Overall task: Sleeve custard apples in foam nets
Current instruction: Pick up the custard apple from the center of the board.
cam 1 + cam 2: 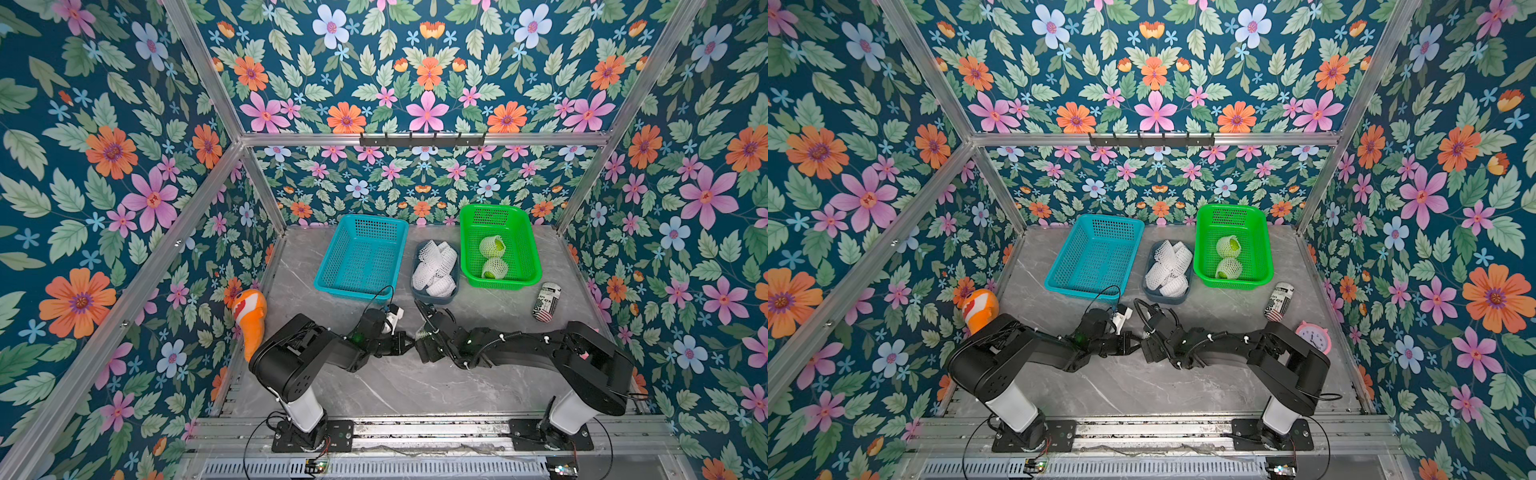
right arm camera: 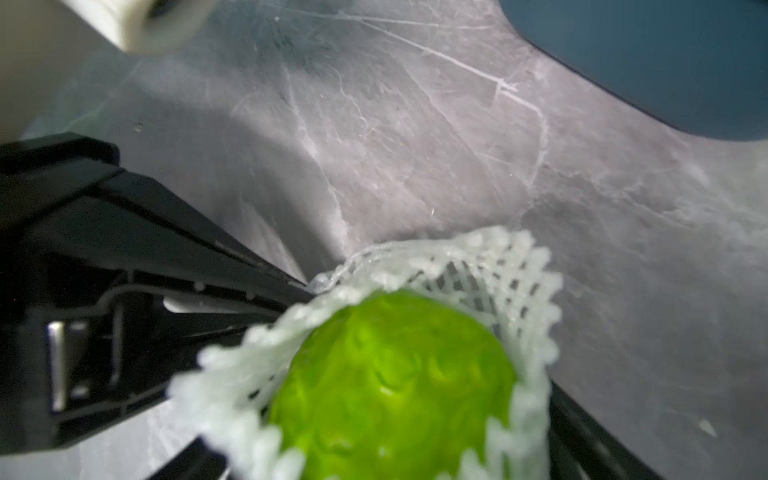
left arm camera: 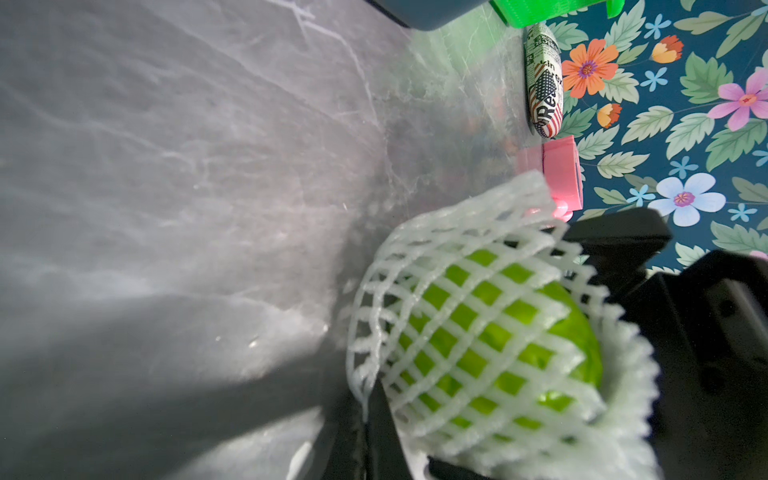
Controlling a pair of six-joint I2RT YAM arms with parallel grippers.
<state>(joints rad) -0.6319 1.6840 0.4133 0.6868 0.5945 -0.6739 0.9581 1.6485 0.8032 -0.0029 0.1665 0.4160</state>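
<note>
Floral walls (image 1: 415, 83) enclose a grey marbled table (image 1: 395, 386), seen from above in both top views. Along the far side stand a teal basket (image 1: 357, 293), a dark tray (image 1: 435, 299) holding spare nets (image 1: 436, 266), and a green basket (image 1: 494, 284) holding two netted apples (image 1: 492, 246), one behind the other.

Both arms reach inward and meet near the middle of the table, in front of the tray. Between them is a third apple (image 2: 390, 382), partly sleeved in a net (image 2: 515, 266). The mesh wraps its sides and far end. Its bumpy green skin shows bare through the net's open mouth, which faces the right wrist camera.

The left tool (image 2: 303, 286) is clenched on the rim of this net, its jaws tapering to a point at the mesh edge. The right tool (image 1: 419, 333) has its jaws set wide, one on each side of the sleeved apple and outside the mesh. Whether they press on the fruit cannot be told, nor whether the apple touches the table.

A plush fish (image 1: 249, 316) leans by the left wall. A printed pouch (image 1: 546, 301) lies just beside the green basket, towards the right wall. A pink clock (image 1: 1313, 336) stands behind the right arm, near that wall.
</note>
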